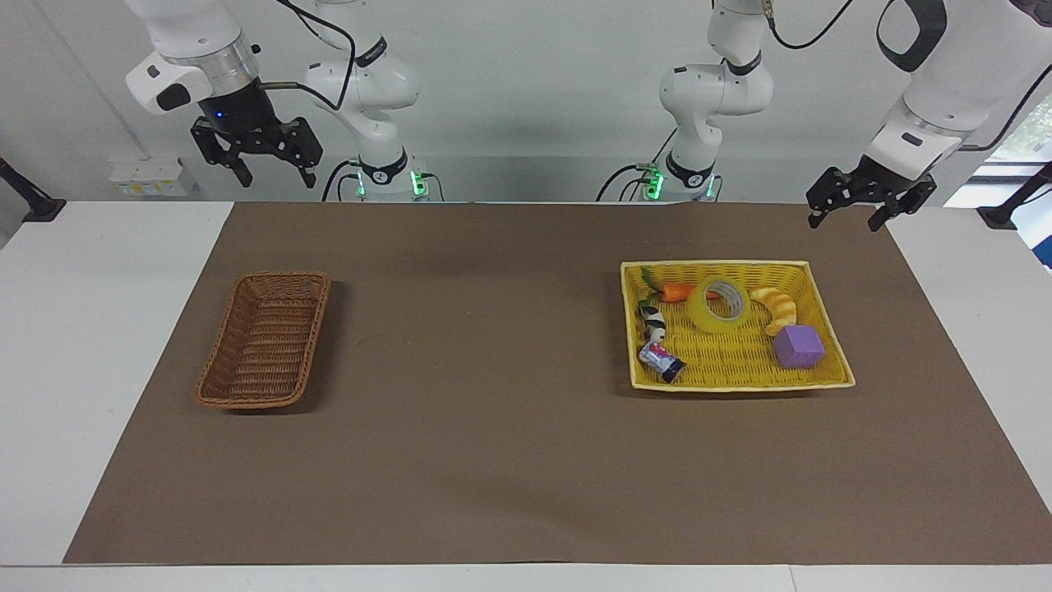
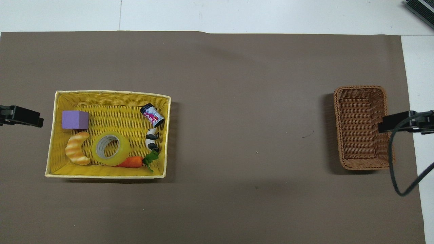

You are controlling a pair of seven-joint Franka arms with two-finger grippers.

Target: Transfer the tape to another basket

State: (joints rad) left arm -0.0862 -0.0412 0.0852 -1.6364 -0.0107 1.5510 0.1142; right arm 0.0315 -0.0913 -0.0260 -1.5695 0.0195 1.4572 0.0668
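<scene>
The tape lies in the yellow basket, between a croissant toy and a carrot toy. The brown basket sits toward the right arm's end of the table. Both the left tool and right tool hang raised, fingers spread.

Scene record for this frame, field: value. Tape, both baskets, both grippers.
tape: in the yellow basket, between a carrot and a croissant toy
brown basket: holds nothing, toward the right arm's end
left gripper: open, raised beside the yellow basket's corner, holding nothing
right gripper: open, raised, holding nothing
other contents: purple block, can, cow figure
task state: tape not yet grasped
</scene>
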